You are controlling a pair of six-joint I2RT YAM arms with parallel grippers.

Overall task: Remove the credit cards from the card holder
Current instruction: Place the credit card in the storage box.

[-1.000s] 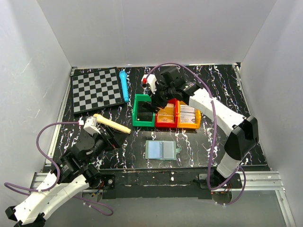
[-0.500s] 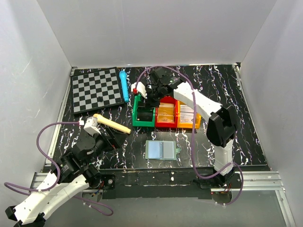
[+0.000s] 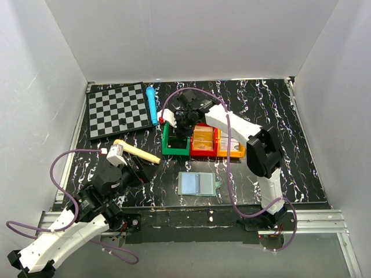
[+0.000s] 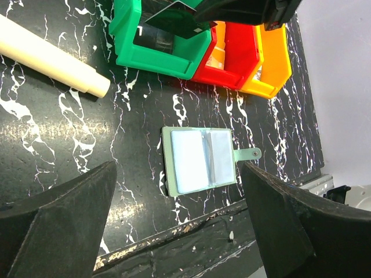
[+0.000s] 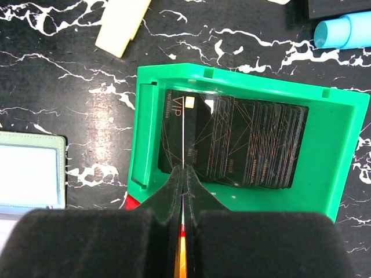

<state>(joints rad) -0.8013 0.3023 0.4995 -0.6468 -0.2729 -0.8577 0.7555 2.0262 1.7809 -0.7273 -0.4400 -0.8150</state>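
Right claw point(image 5: 183, 174) pinched tight on one thin card point(image 5: 184, 133), seen edge-on from the wrist. It hangs over the green bin point(image 5: 249, 84), the leftmost of three bins.
Stack of dark cards point(image 5: 243, 142) lies fanned on that bin's floor. The held card sits above the stack's near end, close to the bin's near wall.
Card holder point(image 3: 199, 183) lies open and flat on the bench point(image 3: 261, 104), near of the bins, pale blue panels up and tab pointing right. Cannot tell if any cards remain in it.
Left claw point(image 4: 177, 174) spread wide and holding nothing, looking down on the holder.

Judgement: step in hand is dropping this card in the green bin.
- Lower it before release; from height an on-edge card may tip over the wall.
- Shift slightly toward the far side, off the near wall.
- Lean the card toward flat so it lands on the stack.
- Open only enough to free it, then lift straight up.
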